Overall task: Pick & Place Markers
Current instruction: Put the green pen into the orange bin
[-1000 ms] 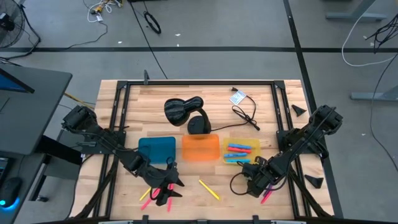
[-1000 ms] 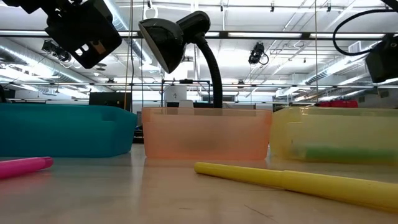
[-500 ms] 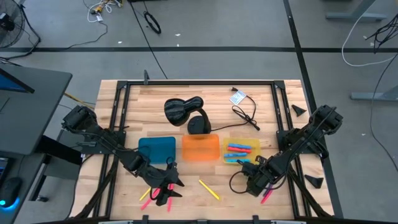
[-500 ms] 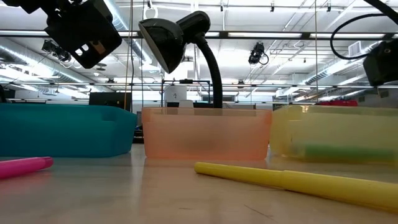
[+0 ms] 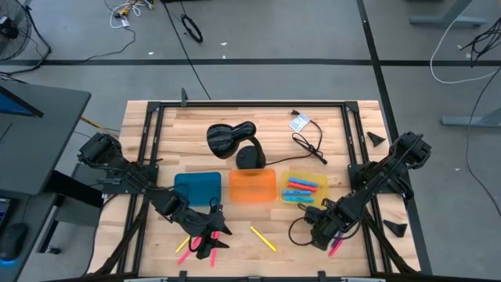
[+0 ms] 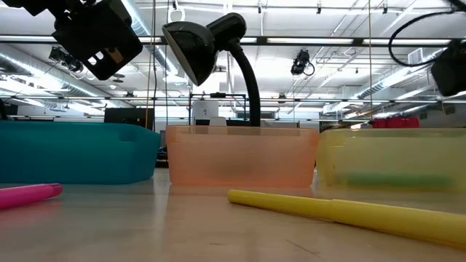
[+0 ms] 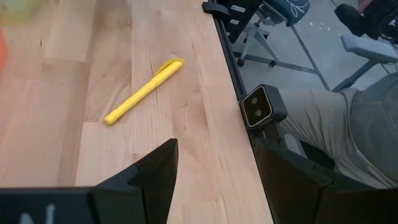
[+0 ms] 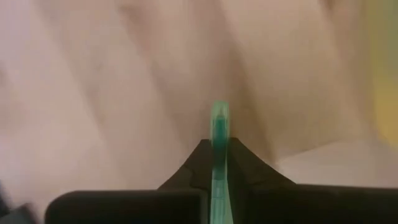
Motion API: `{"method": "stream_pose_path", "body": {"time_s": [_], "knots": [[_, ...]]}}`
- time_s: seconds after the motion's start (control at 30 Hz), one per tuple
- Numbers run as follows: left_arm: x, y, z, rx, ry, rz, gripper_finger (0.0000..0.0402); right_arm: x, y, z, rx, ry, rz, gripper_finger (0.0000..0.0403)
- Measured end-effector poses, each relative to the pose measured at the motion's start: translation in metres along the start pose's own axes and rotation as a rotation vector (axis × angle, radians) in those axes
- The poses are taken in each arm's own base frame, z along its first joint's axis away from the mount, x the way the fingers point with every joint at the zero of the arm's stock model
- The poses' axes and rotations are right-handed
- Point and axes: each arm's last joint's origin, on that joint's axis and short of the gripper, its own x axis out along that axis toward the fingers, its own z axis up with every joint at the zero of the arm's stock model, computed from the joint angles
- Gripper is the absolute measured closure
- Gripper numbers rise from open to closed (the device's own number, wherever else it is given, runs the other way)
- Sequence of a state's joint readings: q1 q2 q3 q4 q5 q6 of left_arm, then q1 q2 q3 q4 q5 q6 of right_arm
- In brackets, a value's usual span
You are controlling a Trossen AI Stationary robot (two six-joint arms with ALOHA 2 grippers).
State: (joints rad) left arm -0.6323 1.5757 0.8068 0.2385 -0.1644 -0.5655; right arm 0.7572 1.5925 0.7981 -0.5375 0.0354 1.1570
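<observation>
1. At the lower middle of the right wrist view, the right gripper (image 8: 219, 158) had its fingers pinched on a green marker (image 8: 218, 124), whose tip stuck out past them over the table (image 8: 112, 74).
2. In the high view this gripper (image 5: 321, 227) sat at the lower right, just in front of the yellow tray (image 5: 316, 178), which already held several blue, red and green markers.
3. A second earlier its fingers were spread; they had since closed on the marker, and the arm had barely shifted.
4. To do the step well, I judged it should lift straight up before swinging toward the tray, keeping clear of the pink markers (image 5: 337, 246) lying just beside it.
5. The left gripper (image 7: 214, 180), at the lower left of the high view, hung over the table with fingers spread and empty, unchanged from the earlier frame.
6. A yellow marker (image 7: 143, 92) lay loose ahead of it, near the table's edge; pink ones (image 5: 185, 249) lay around it.
7. Farther back stood the blue tray (image 5: 197, 186), the orange tray (image 5: 252, 186) and a black lamp (image 5: 231, 141).
</observation>
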Motion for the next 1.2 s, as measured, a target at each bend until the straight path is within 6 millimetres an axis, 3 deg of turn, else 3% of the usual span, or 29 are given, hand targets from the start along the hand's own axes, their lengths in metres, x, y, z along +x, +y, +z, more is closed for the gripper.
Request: {"method": "stream_pose_path", "body": {"time_s": [0.47,0.9,1.2], "knots": [[0.0,0.0,0.0,0.001,0.0,0.001,0.0179,-0.044,0.038,0.019,-0.23,-0.041,0.064,0.0385],[0.0,0.0,0.0,0.001,0.0,0.001,0.0179,-0.096,0.047,0.026,-0.309,0.01,-0.066,0.0385],[0.0,0.0,0.0,0.001,0.0,0.001,0.0179,-0.103,0.048,0.027,-0.31,0.017,-0.08,0.0385]]}}
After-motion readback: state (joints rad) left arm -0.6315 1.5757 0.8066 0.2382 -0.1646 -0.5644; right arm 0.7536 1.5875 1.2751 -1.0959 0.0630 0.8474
